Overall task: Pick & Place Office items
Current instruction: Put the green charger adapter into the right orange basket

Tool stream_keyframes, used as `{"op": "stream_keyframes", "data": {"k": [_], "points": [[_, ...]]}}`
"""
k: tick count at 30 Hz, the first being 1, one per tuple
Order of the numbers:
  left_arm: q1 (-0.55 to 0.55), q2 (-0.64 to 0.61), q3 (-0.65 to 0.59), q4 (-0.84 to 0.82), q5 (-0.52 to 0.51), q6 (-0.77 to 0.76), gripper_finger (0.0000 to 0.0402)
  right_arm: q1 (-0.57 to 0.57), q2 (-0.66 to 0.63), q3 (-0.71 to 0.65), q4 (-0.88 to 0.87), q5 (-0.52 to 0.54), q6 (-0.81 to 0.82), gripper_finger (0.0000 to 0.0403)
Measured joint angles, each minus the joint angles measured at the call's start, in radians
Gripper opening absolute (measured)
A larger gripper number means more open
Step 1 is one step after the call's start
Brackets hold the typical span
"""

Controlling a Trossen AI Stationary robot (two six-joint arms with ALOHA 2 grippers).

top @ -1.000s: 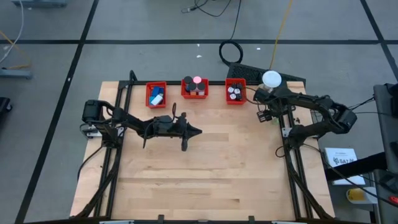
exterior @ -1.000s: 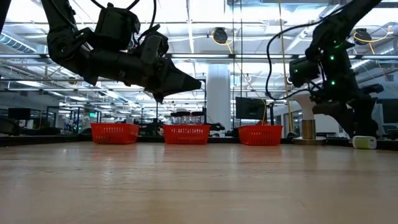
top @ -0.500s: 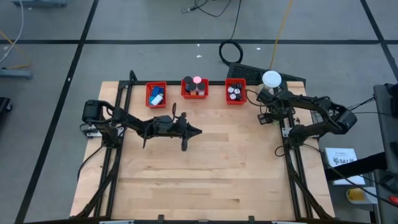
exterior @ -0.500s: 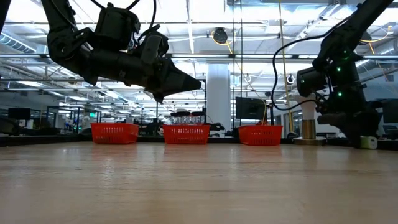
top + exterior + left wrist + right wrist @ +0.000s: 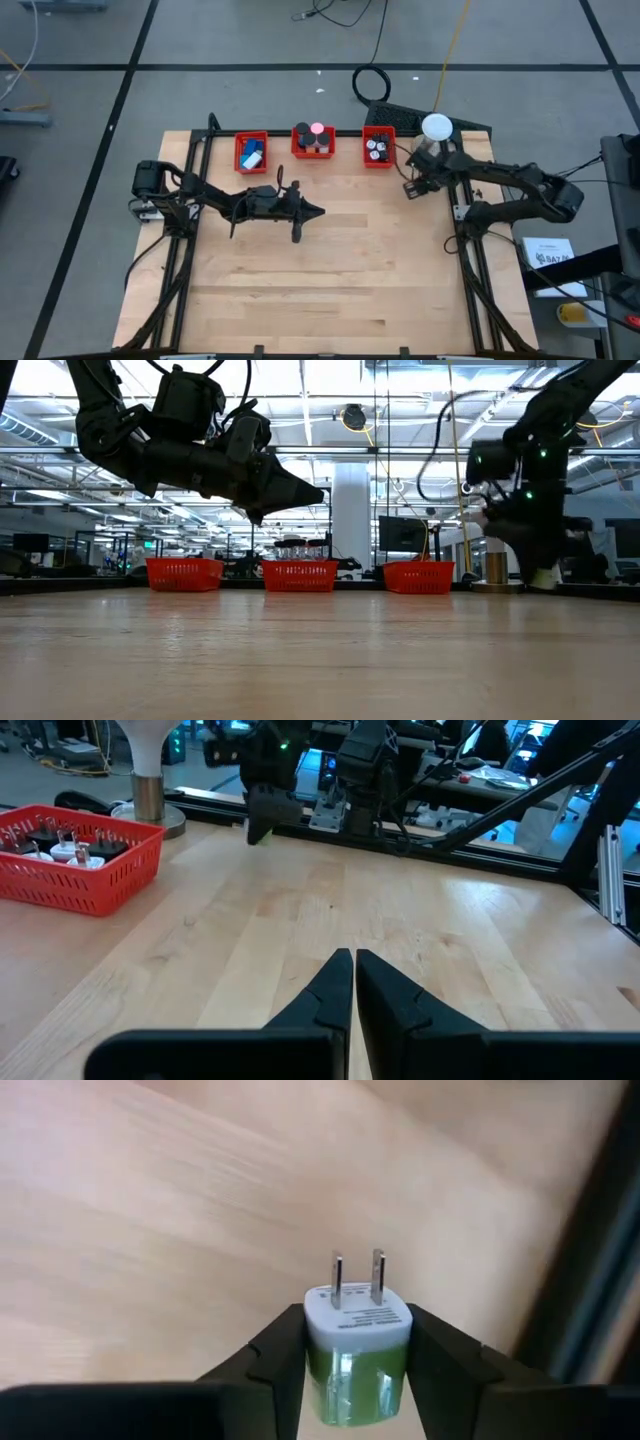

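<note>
My right gripper (image 5: 357, 1355) clamped on green-and-white plug adapter (image 5: 357, 1350), prongs pointing away from wrist, long axis along fingers, my left gripper (image 5: 353, 982) pinched shut, empty.

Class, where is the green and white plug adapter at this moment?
The plug adapter sits clamped in the right gripper, above the table's far right, just right of the rightmost red bin.

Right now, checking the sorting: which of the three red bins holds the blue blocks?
The leftmost red bin; blue blocks lie inside it. The middle one holds dark rolls, the rightmost plug adapters.
</note>
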Motion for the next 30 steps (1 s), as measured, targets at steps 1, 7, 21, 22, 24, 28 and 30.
{"op": "stream_keyframes", "data": {"k": [1, 7, 21, 22, 24, 28, 30], "points": [[0.0, 0.0, 0.0, 0.0, 0.0, 0.0, 0.0017, 0.036, -0.014, 0.0, 0.035, 0.003, 0.012, 0.0129], [0.0, 0.0, 0.0, 0.0, 0.0, 0.0, 0.0017, 0.273, -0.038, -0.074, 0.493, 0.066, 0.014, 0.0131], [0.0, 0.0, 0.0, 0.001, 0.0, 0.0, 0.0017, 0.51, 0.24, -0.321, 1.524, 0.214, -0.153, 0.0133], [0.0, 0.0, 0.0, 0.0, 0.0, 0.0, 0.0017, 0.513, 0.273, -0.32, 1.562, 0.215, -0.172, 0.0133], [0.0, 0.0, 0.0, 0.0, 0.0, 0.0, 0.0017, 0.522, 0.332, -0.314, 1.637, 0.214, -0.211, 0.0133], [0.0, 0.0, 0.0, 0.0, 0.0, 0.0, 0.0017, 0.526, 0.424, -0.29, 1.735, 0.213, -0.259, 0.0134], [0.0, 0.0, 0.0, 0.0, 0.0, 0.0, 0.0017, 0.526, 0.458, -0.277, 1.746, 0.213, -0.271, 0.0134]]}}
